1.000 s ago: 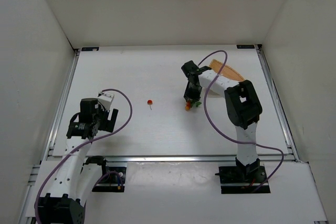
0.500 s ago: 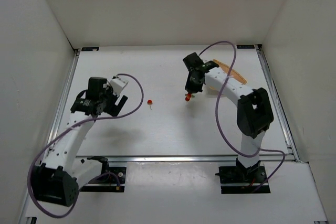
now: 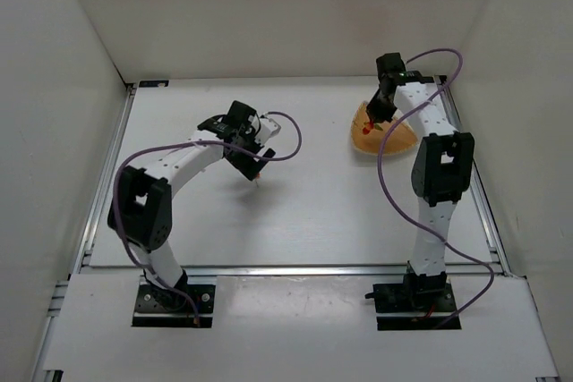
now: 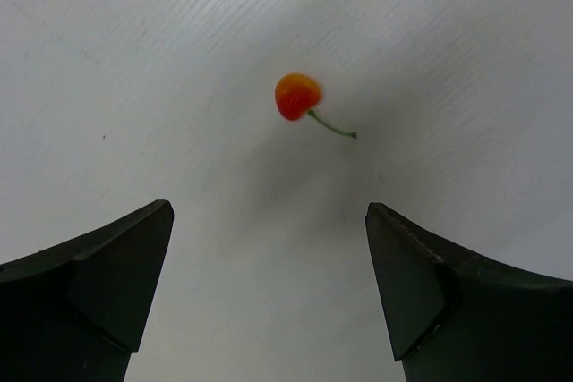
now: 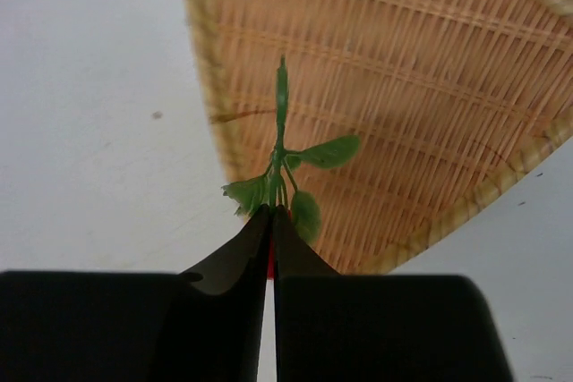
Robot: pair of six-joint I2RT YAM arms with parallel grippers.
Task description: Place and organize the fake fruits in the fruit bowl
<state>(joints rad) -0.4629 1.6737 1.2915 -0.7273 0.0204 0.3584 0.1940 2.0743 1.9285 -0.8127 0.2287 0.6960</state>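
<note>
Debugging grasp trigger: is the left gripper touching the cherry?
Apart. The left wrist view shows the cherry lying on the table ahead of the open left gripper, with bare surface between it and both fingers.

White tabletop (image 3: pixel 295 221) lying flat, filling enclosure floor. Fine parallel grain showing on it in left wrist view. Plain white back wall (image 3: pixel 286 6), left wall (image 3: pixel 45 131), right wall (image 3: pixel 533 131) closing in three sides. Metal rails running along left edge (image 3: pixel 103 181), right edge (image 3: pixel 484 216), near edge (image 3: pixel 286 268). Black brackets (image 3: pixel 153 84) sitting at far corners. White panel (image 3: pixel 295 328) lying in front. Light falling evenly, casting faint soft shadows.
</note>
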